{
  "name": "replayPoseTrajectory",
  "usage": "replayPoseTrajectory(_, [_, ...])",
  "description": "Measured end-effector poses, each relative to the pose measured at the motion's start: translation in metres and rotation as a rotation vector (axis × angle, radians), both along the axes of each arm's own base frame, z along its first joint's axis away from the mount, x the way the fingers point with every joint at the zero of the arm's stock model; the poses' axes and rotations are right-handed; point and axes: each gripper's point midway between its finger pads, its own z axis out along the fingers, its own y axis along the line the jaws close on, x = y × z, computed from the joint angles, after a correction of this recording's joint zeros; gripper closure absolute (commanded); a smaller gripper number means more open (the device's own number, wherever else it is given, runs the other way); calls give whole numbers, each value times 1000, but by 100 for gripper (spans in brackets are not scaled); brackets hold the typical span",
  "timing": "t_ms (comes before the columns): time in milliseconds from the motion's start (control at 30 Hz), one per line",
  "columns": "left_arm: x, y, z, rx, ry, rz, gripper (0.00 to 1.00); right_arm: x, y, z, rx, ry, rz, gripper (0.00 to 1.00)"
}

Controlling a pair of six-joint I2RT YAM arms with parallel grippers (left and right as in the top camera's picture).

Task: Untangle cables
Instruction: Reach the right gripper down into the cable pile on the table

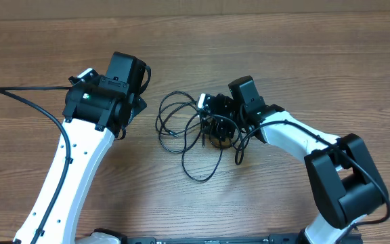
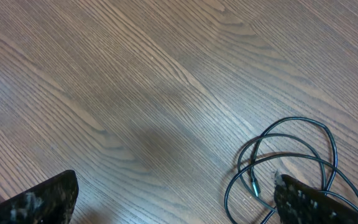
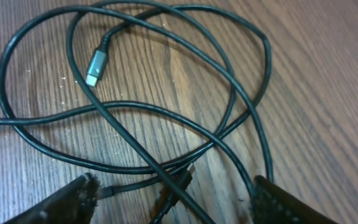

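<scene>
Looping thin black cables (image 3: 96,62) on woodgrain table (image 2: 135,74), left hand (image 2: 174,183) apart, right hand (image 3: 174,186) apart

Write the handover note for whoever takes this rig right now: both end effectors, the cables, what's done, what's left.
Left end effector: open, empty, over bare table beside the cables.
Right end effector: open, low over the cables, strands between its fingers, nothing clamped.
Cables: one overlapping tangle mid-table, silver plug lying free.
Done: nothing separated. Left: grip a strand, pull the loops apart.
</scene>
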Motion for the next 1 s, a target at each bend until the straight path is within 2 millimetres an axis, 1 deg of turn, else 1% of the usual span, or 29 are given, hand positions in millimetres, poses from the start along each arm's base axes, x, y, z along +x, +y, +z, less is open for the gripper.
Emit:
replayPoseTrajectory(200, [0, 0, 0, 0, 0, 0, 0, 0, 0, -12, -9, 17, 0, 30])
replayPoseTrajectory(333, [0, 0, 0, 0, 0, 0, 0, 1, 1, -12, -10, 4, 11, 39])
replayPoseTrajectory(367, [0, 0, 0, 0, 0, 0, 0, 1, 1, -14, -13, 3, 17, 44])
replayPoseTrajectory(400, [0, 0, 0, 0, 0, 0, 0, 1, 1, -16, -18, 1, 23, 60])
replayPoseTrajectory(433, [0, 0, 0, 0, 0, 0, 0, 0, 1, -18, -22, 6, 25, 96])
replayPoseTrajectory(500, [0, 0, 0, 0, 0, 0, 0, -3, 1, -29, -35, 23, 37, 96])
replayPoseTrajectory(567, [0, 0, 0, 0, 0, 0, 0, -5, 1, -35, -40, 34, 38, 96])
replayPoseTrajectory(767, [0, 0, 0, 0, 0, 0, 0, 2, 1, -33, -38, 19, 9, 96])
replayPoseTrajectory(1000, [0, 0, 0, 0, 0, 0, 0, 16, -9, -35, -90, -1, -98, 96])
